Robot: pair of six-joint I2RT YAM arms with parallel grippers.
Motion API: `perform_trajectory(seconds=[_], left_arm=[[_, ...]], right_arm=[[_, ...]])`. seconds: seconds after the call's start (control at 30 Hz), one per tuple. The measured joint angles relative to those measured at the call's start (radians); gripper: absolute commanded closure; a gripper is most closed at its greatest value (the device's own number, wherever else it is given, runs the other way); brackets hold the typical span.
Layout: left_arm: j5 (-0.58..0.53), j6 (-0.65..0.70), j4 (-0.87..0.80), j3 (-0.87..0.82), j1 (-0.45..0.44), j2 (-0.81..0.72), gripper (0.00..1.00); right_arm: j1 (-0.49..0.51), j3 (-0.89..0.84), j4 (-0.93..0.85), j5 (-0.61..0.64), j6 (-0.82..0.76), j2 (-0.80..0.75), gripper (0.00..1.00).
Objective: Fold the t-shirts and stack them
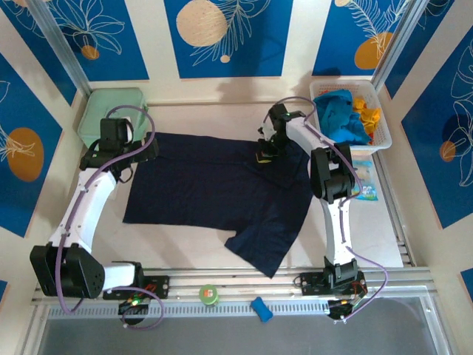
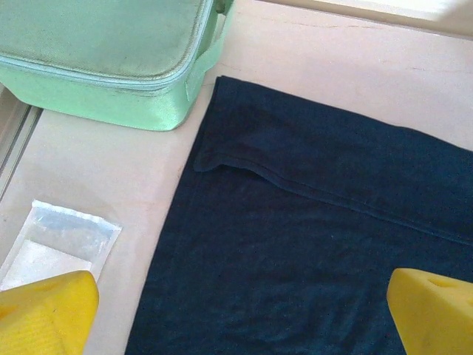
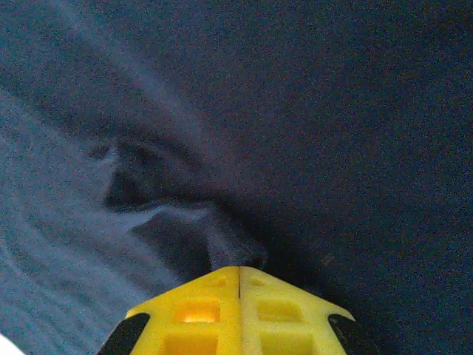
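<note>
Lying lengthwise left-right, navy t-shirt [image 1: 214,185], collar apparently rightward.

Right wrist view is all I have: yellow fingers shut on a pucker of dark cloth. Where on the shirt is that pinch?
Observer: The right gripper is near the far edge of the navy shirt, right of its middle.
Operator: And the left arm?
Observer: The left gripper is open. It straddles the shirt's left edge near the far-left corner, by the mint box.
Operator: Where are the other shirts?
Observer: A turquoise shirt and an orange shirt lie bunched in the basket at the table's far right.
</note>
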Motion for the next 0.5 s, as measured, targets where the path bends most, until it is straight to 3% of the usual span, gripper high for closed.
perform_trajectory(seconds=[0.23,0.3,0.5], left_arm=[[0.004,0.0,0.005,-0.022,0.0,-0.005,0.0],[0.011,0.0,0.008,-0.034,0.0,-0.005,0.0],[0.03,0.003,0.008,-0.051,0.0,-0.005,0.0]], right_arm=[[0.143,-0.127,0.04,0.095,0.136,-0.127,0.99],[0.177,-0.151,0.048,0.126,0.178,-0.127,0.88],[0.241,-0.182,0.039,0.197,0.271,-0.124,0.79]])
